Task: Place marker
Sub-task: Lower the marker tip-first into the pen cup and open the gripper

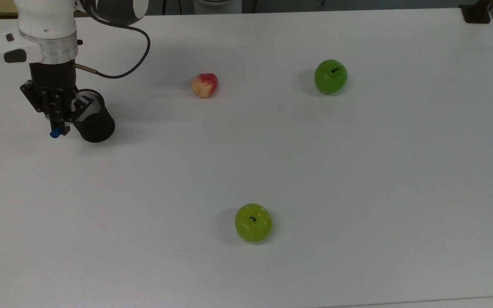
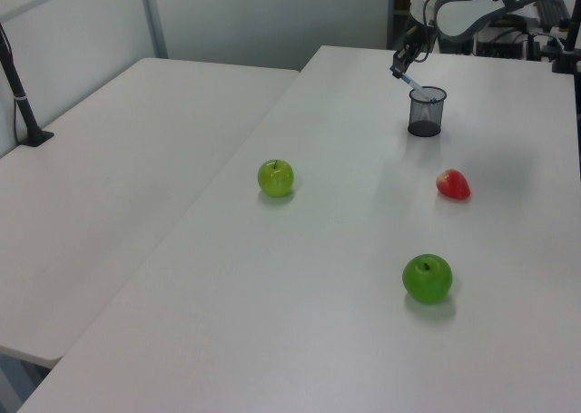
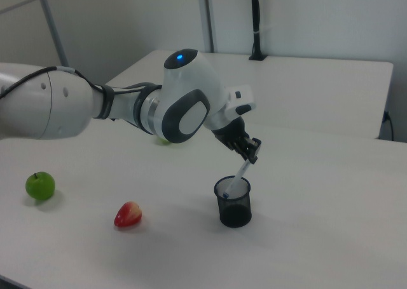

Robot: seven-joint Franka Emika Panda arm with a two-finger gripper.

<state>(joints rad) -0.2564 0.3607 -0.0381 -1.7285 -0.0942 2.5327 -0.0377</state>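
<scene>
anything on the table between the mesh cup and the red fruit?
Nothing. In the top view the stretch of white table between the black mesh cup and the red fruit is bare; the right view agrees.

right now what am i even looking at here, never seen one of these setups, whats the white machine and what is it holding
It is a white robot arm. At its end sits a black tool with two fingers, shut on a marker, a slim white pen. The three pictures show one moment from three cameras off the arm: the top view looks down on the table, the left and right views look across it from the sides. The marker is tilted, its lower end inside the rim of a black mesh cup, its blue upper end sticking past the tool. On the table also lie two green apples and a red and yellow fruit.
</scene>
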